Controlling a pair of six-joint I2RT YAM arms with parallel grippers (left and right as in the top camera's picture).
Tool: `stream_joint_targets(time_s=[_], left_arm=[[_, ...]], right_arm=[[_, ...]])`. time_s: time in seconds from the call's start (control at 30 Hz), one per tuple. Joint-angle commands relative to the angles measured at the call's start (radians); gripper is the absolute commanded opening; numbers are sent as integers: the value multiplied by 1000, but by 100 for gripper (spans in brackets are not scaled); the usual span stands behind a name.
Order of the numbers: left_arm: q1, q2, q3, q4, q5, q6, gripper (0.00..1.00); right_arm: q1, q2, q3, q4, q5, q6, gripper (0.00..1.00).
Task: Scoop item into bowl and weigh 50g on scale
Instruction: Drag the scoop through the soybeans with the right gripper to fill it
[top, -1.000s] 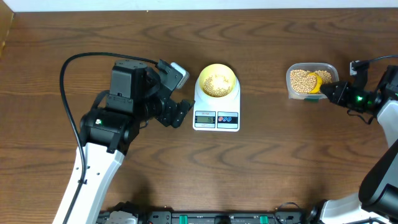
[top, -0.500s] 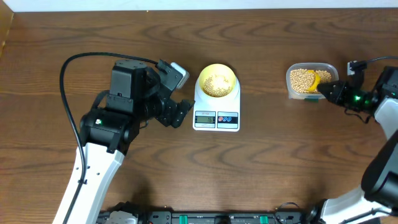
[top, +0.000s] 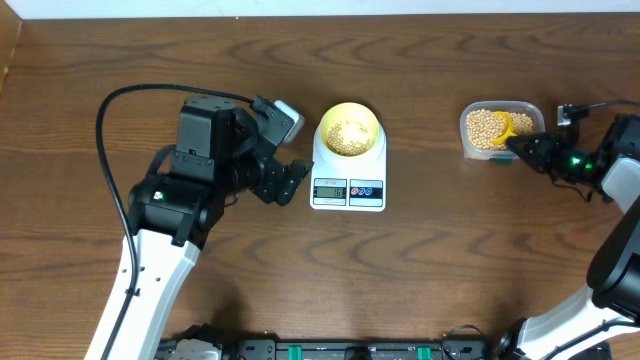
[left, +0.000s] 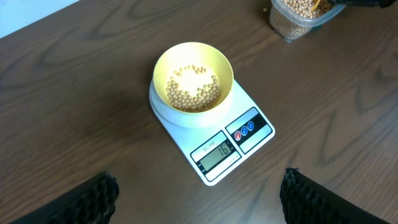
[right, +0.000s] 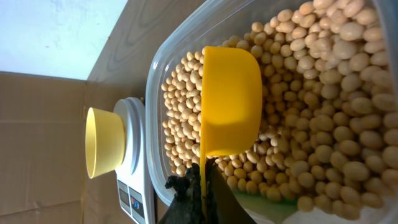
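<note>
Beans fill the clear tub directly ahead of my right end effector. A shallow layer of them also lies in the bowl, which sits on the scale well beyond the tub from that end effector.

They are small, hard, round and loose. Each one is light, and I expect they would roll and spill readily, so I don't grip them at all; the yellow scoop carries them. Its cup rests among the beans just past my fingertips. The right end effector is clamped on the scoop's thin handle, and the arm reaches in low across the tabletop.

The left end effector hangs just beside the scale with its jaws wide apart and nothing between them. Its wrist is pitched down toward the bowl.

The display shows what looks like 16, so I judge more scoops are needed, each carried level.
</note>
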Motion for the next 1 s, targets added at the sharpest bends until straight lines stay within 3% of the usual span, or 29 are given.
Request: stream_joint_targets(time_s=[0.0,0.37,0.97], left_arm=[[4,1,-15,-3,19,6,86],[4,1,-15,-3,19,6,85],[4,1,-15,-3,19,6,86]], right_arm=[[-19,11,-7,3,-45,8,1],[-83,11,-7,63,-275,8,1],[-104,11,-7,62,-368,8,1]])
